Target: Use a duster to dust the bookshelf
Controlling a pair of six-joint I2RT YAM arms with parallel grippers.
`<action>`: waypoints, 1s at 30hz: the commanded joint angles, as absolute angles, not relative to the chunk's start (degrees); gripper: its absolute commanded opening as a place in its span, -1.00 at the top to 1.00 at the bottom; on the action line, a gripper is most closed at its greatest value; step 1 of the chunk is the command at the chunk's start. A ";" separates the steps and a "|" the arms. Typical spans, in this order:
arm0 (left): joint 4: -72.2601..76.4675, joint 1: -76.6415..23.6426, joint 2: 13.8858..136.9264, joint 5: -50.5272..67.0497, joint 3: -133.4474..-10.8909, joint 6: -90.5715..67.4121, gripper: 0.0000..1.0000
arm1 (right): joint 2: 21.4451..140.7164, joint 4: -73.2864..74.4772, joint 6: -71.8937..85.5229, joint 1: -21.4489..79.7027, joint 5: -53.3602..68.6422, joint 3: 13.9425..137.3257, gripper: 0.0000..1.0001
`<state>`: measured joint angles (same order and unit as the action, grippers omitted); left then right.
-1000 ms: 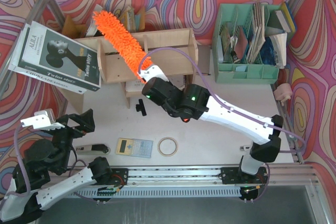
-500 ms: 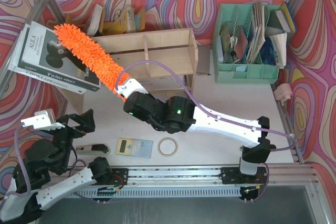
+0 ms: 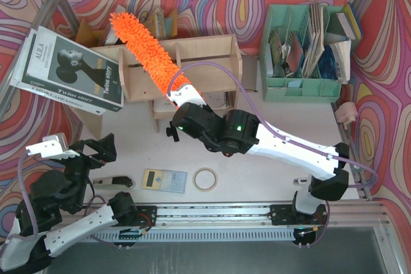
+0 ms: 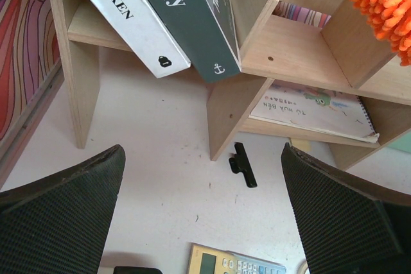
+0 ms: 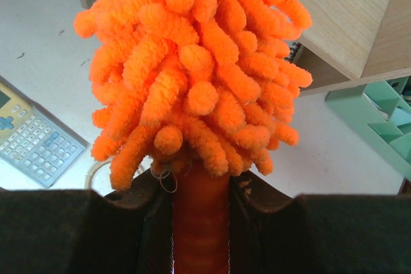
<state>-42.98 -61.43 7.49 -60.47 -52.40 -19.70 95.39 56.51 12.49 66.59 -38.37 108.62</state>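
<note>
Top external: the duster (image 3: 146, 48) runs diagonally through the upper left of the frame. Its fluffy head lies over the left part of the bookshelf (image 3: 209, 52) and its tip reaches the shelf's back edge. The right gripper (image 3: 181, 92) is pinched narrow on the orange handle at the shelf's front; the right wrist view shows the handle between both fingers. The left gripper (image 4: 202, 158) sits at lower left, jaws wide, holding nothing, well apart from the shelf. A calculator (image 3: 164, 179) and a tape ring (image 3: 205, 178) lie at bottom centre.
</note>
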 commanded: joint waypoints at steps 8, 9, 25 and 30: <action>-42.98 -61.61 8.66 -61.72 -51.86 -19.69 -0.97 | 99.57 52.86 11.51 70.68 -38.56 116.12 1.00; -42.98 -61.61 8.70 -61.72 -51.90 -19.69 -0.97 | 99.32 53.43 11.62 70.59 -40.05 115.77 1.00; -42.51 -61.61 10.21 -61.59 -51.78 -19.47 -0.97 | 91.10 62.18 13.23 62.23 -47.07 107.89 1.00; -42.41 -61.61 10.85 -61.52 -51.68 -19.34 -0.97 | 92.72 56.05 11.64 63.18 -38.49 110.76 1.00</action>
<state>-42.96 -61.43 9.82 -60.51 -52.31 -19.68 92.73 61.82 12.40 62.19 -41.69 108.44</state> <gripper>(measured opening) 0.984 0.337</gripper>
